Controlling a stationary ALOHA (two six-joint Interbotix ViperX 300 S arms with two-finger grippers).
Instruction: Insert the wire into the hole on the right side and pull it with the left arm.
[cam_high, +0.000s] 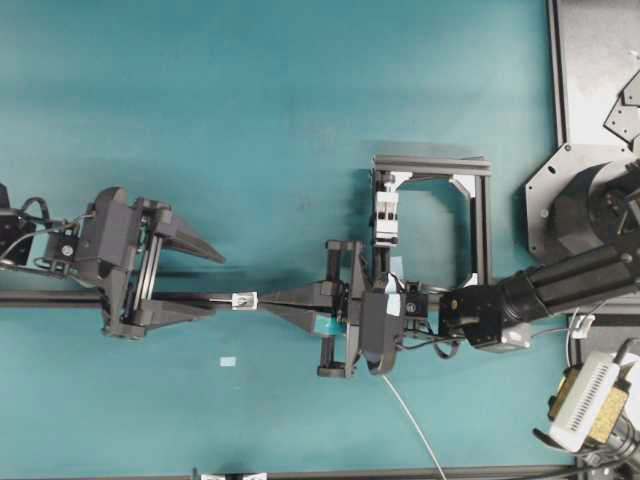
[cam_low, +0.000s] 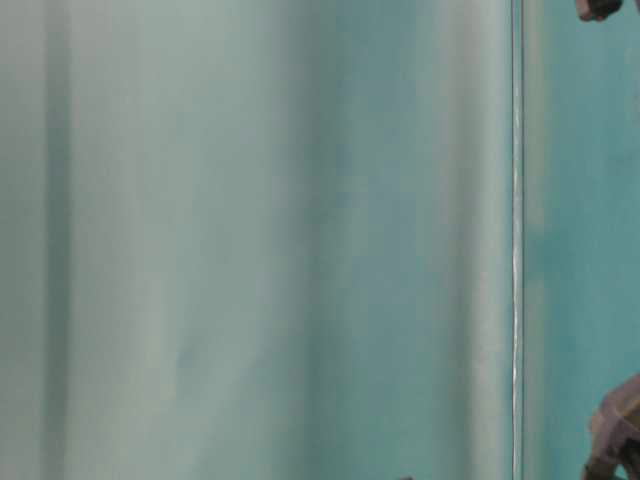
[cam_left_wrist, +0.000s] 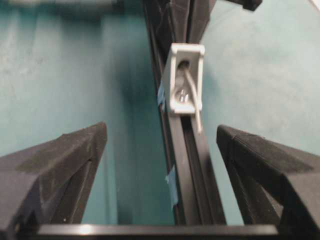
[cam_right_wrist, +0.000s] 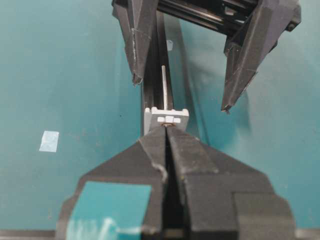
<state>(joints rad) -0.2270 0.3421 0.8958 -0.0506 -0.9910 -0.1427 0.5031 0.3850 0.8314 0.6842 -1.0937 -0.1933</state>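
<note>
No legible writing or brand was seen; the right tool (cam_right_wrist: 167, 131) bore only plain teal tape (cam_right_wrist: 109, 204). In the right wrist view its 2 fingers were pressed together at the white tab, with the wire (cam_right_wrist: 164, 90) standing out past the hole (cam_left_wrist: 183, 65) along the black rail (cam_left_wrist: 192, 165). The left wrist view showed the wire end through the tab between the spread fingers of the left tool (cam_high: 215, 283); the overhead view alone showed wire trailing off over the teal tabletop (cam_high: 250, 100).

The hole (cam_high: 241, 300) (wire (cam_right_wrist: 164, 87) through it) lies between left claw (cam_high: 210, 282) and right claw (cam_high: 262, 300).
</note>
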